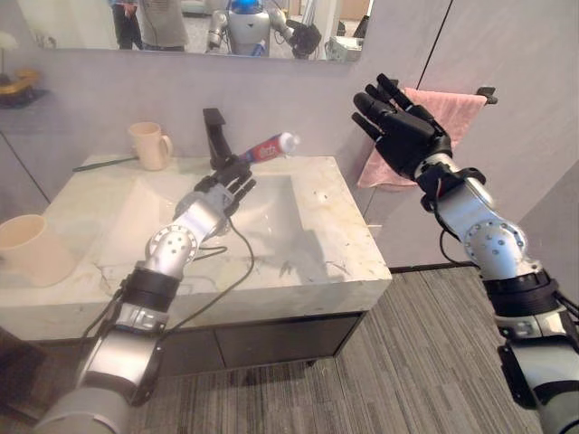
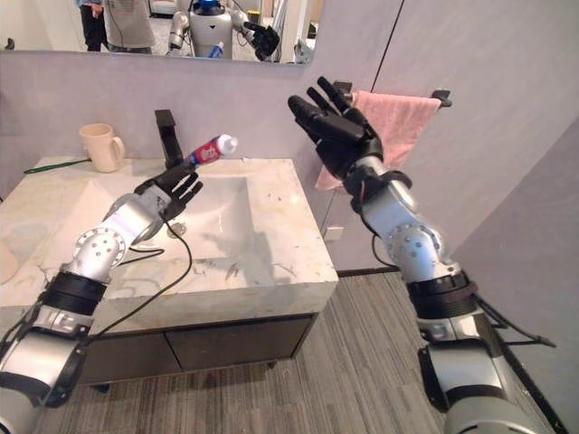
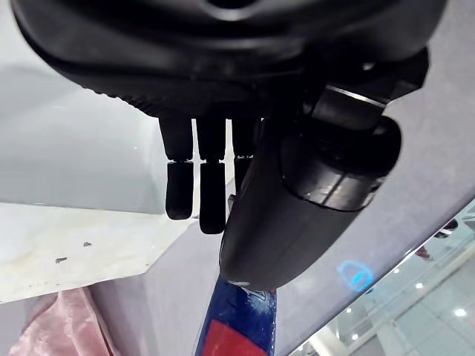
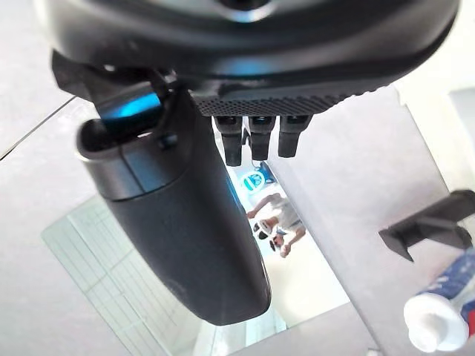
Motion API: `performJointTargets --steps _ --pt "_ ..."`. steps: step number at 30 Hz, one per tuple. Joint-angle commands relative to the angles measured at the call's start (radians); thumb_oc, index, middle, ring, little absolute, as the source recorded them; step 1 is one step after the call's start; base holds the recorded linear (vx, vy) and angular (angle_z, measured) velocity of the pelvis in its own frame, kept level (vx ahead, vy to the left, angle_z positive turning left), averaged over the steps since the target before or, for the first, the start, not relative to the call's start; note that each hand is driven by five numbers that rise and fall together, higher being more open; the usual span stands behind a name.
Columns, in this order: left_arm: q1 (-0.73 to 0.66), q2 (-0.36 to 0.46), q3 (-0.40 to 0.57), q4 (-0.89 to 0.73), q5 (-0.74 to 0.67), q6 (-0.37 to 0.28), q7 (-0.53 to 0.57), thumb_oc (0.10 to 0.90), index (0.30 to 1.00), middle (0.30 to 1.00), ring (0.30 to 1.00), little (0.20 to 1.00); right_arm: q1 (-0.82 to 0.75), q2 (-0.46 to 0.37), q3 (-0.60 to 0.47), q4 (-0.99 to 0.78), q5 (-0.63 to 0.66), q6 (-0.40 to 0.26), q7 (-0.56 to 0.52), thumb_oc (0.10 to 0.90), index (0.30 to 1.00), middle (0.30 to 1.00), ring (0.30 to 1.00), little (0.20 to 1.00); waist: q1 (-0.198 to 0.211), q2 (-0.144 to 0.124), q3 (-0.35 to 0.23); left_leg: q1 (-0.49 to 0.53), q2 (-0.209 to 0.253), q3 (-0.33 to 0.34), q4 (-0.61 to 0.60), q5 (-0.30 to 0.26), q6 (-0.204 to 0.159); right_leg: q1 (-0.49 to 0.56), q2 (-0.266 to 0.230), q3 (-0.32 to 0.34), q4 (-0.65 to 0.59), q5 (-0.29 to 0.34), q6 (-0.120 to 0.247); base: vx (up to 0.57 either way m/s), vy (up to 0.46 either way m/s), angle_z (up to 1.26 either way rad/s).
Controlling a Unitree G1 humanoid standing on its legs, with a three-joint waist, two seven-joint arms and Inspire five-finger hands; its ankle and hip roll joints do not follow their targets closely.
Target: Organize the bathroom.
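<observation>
the left hand (image 1: 224, 185) reaches over the sink (image 1: 271, 226) from the 7 o'clock side, its fingers and thumb curled round the lower end of a toothpaste tube (image 1: 270, 146). the tube is red, blue and white; it sticks up out of the hand toward 2 o'clock, with its white cap (image 1: 289, 140) uppermost, in the air above the basin's back edge. in the left wrist view the thumb (image 3: 297, 200) lies across the tube (image 3: 237, 326), and the fingers (image 3: 200, 193) hang beside it.

just at 9 o'clock of the tube stands a black tap (image 1: 214, 136) at the back of the counter (image 1: 344, 271). farther toward 9 o'clock a cream mug (image 1: 150, 145) stands upright near the wall, handle to the right, with a green toothbrush (image 1: 107, 164) lying flat on the counter just left of it. a second cream cup (image 1: 32, 249) stands at the counter's left edge, well apart from the mug.

the right hand (image 2: 336, 127) is raised at 3 o'clock of the sink, off the counter, fingers spread wide and straight, holding nothing. behind it a pink towel (image 2: 398, 122) hangs over a black rail (image 2: 441, 95) on the wall. a mirror (image 1: 81, 27) runs along the wall above the sink.
</observation>
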Motion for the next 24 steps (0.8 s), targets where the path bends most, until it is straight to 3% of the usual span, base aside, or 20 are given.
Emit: performJointTargets --steps 1,6,10,18,24 --pt "-0.147 0.012 -0.020 -0.067 0.020 -0.116 -0.079 0.400 0.300 0.300 0.300 0.300 -0.136 0.013 -0.028 -0.037 0.086 -0.113 -0.010 0.800 0.900 0.900 0.900 0.900 0.031 0.003 -0.147 -0.022 0.040 0.040 0.008 -0.017 0.006 -0.023 -0.009 -0.121 0.094 -0.098 0.073 0.00 0.000 0.00" --pt "-0.152 0.001 -0.040 -0.088 0.023 -0.117 -0.082 0.400 0.300 0.300 0.300 0.300 -0.136 0.046 -0.003 -0.037 0.117 -0.064 -0.027 0.800 0.900 0.900 0.900 0.900 0.036 0.005 -0.152 -0.029 0.039 0.031 0.005 -0.013 0.005 -0.032 -0.010 -0.119 0.095 -0.092 0.074 -0.02 0.006 0.11" --pt "-0.161 -0.002 -0.058 -0.102 0.033 -0.125 -0.092 0.400 0.300 0.300 0.300 0.300 -0.117 0.073 0.029 -0.025 0.057 -0.015 0.007 0.800 0.900 0.900 0.900 0.900 0.036 0.006 -0.150 -0.033 0.041 0.028 0.005 -0.011 0.004 -0.039 -0.013 -0.116 0.096 -0.090 0.074 -0.02 0.000 0.11" --pt "-0.156 0.009 -0.070 -0.132 0.031 -0.137 -0.096 0.400 0.300 0.300 0.300 0.300 -0.089 0.091 0.056 -0.029 -0.006 0.025 0.055 0.800 0.900 0.900 0.900 0.900 0.038 0.008 -0.140 -0.033 0.045 0.025 0.005 -0.010 0.003 -0.044 -0.016 -0.115 0.100 -0.088 0.078 0.00 0.000 0.00" --pt "-0.142 0.022 -0.061 -0.139 0.035 -0.132 -0.104 0.400 0.300 0.300 0.300 0.300 -0.064 0.091 0.049 -0.044 -0.047 0.021 0.094 0.800 0.900 0.900 0.900 0.900 0.038 0.009 -0.133 -0.035 0.047 0.024 0.005 -0.011 0.002 -0.046 -0.015 -0.115 0.102 -0.089 0.079 0.00 0.000 0.00"
